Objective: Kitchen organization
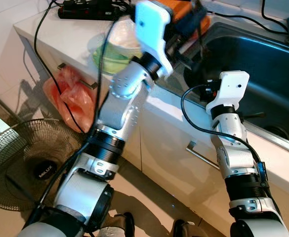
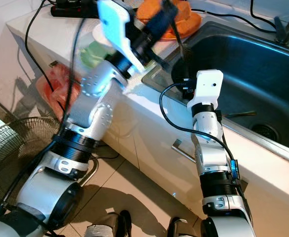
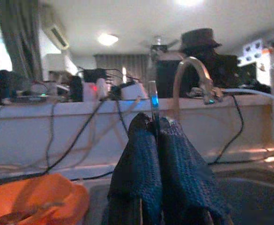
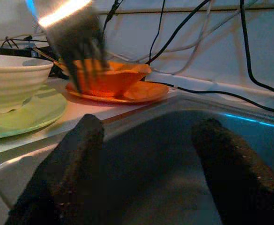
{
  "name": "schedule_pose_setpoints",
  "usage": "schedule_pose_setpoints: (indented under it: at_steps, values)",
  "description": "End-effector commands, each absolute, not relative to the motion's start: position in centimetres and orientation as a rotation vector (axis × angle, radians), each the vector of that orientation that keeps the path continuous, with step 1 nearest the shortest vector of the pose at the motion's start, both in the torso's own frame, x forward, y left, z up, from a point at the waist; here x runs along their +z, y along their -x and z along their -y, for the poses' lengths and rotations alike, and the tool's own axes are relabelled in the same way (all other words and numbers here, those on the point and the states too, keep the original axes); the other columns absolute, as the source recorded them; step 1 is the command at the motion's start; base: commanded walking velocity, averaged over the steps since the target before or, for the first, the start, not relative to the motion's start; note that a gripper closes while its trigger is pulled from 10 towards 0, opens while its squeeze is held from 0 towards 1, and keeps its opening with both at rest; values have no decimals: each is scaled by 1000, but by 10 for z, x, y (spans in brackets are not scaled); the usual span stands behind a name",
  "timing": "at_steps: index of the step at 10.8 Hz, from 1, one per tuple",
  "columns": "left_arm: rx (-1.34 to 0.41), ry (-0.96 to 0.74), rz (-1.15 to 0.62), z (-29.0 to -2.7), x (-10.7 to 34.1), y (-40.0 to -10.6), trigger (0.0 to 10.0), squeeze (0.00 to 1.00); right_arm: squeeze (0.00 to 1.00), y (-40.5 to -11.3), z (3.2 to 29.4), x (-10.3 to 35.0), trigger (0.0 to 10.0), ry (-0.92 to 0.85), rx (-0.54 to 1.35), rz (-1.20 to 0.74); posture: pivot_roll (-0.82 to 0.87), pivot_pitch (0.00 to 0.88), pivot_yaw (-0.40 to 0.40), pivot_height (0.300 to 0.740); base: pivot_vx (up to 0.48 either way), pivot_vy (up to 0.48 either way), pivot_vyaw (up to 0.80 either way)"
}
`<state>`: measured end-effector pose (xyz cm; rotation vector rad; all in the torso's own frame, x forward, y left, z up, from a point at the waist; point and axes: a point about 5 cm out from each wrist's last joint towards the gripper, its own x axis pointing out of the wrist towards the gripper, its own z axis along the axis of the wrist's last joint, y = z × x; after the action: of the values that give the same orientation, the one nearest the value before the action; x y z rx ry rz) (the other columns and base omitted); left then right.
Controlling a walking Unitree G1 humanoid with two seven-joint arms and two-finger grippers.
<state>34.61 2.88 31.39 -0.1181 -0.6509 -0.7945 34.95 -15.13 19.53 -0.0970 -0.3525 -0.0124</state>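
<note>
Utensil (image 3: 152, 96), thin, with a blurred pronged end, pinched between the pressed-together jaws of the left gripper (image 3: 153, 123). Hanging tip-down above the near corner of the sink (image 1: 263, 64), close to the orange plate (image 4: 141, 91) and the orange bowl (image 4: 111, 75) resting on it. Probably gripped at its top end so as to hang straight and go down cleanly; whether meant for the basin or for the dishes, impossible to tell.

Stacked along the desk (image 1: 50, 34) beside the sink, likely to keep the dishes within one short reach: white bowl (image 4: 10, 79) on a green plate (image 4: 29, 112), then the orange pair nearer the basin. Power strip (image 1: 85, 10) pushed to the back edge, cords trailing over the front. Red bag (image 1: 70, 96) hung on the cabinet front below, off the work surface. Fan (image 1: 30, 158) lying on the floor.

Left arm lifted high, elbow bent, forearm angled forward and across toward the sink corner, white wrist housing turned to the head camera. Right arm rising steeply from below, wrist level with the sink's front rim. Right gripper (image 4: 151, 124) aimed over the rim toward the dishes, jaws spread wide, holding nothing. Seemingly parked there as a ready second hand, low enough to stay out from under the hanging utensil.
</note>
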Motion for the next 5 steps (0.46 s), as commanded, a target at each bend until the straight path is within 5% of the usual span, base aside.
schedule_pose_setpoints:
  at_steps: [1,5]
  values:
    - [-765,142,659,-38,317,-349,10000,0,1000,-346,153,197,10000,118,-9,375,-40,130,52,740,0,0,0]
    - [-637,266,609,-79,311,-367,10000,0,1000,-345,141,201,10000,172,36,401,-39,136,59,740,0,0,0]
